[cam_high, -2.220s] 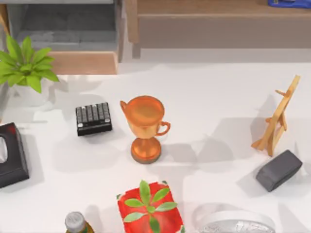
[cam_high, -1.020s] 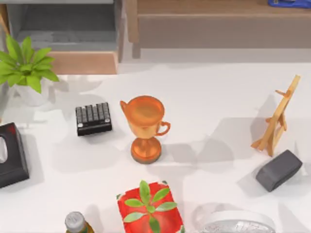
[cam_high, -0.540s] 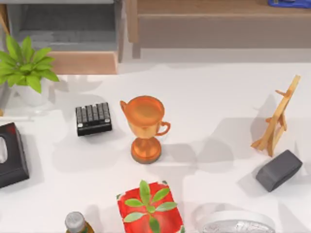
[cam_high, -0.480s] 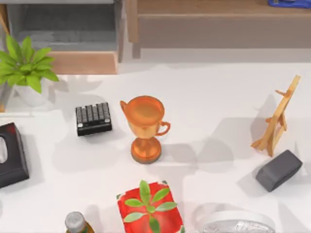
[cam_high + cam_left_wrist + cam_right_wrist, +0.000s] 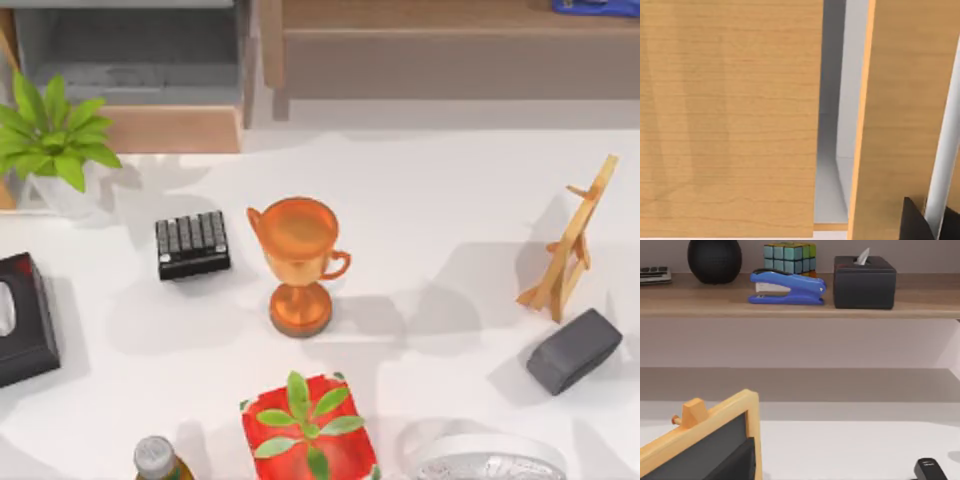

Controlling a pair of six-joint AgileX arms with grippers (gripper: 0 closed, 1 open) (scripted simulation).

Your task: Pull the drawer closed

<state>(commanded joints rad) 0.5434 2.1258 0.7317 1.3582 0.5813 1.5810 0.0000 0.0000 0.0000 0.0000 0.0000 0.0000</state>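
Left gripper: dark tip beside tan boards; grip state cannot be told. Drawer open at table's far left, plant just beside its front. Keypad, trophy nearer centre.
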